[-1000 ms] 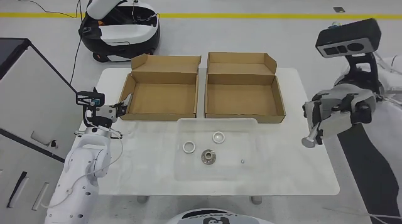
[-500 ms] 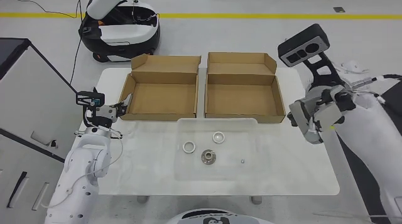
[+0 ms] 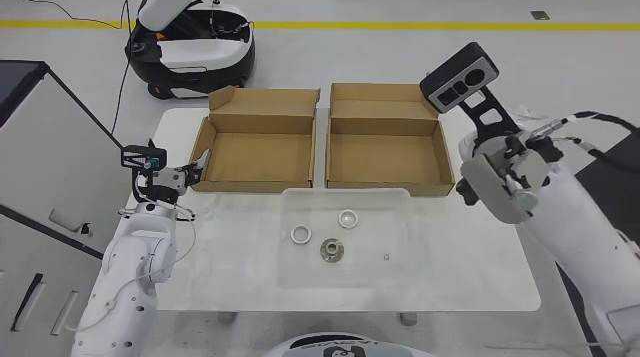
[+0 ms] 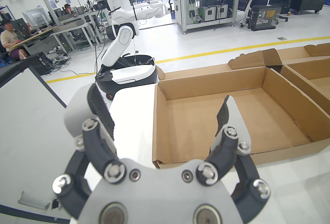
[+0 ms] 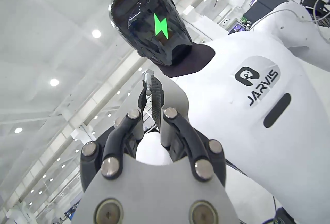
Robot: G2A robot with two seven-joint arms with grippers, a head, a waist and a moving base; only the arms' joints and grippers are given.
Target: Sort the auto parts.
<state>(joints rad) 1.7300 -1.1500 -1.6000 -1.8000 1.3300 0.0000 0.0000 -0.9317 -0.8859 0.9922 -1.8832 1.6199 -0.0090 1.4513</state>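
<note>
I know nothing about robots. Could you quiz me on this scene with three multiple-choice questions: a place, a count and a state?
1. Where do the loose parts lie? A on the floor; B on a chair; C on the clear tray.
2. How many cardboard boxes stand on the table? A two; B three; C five.
3. The right gripper is: A open and empty; B shut on a bolt; C shut on a ring.
Answers: 1 C, they lie on the tray before the boxes. 2 A, two stand side by side. 3 B, a bolt shows clamped in it.
</note>
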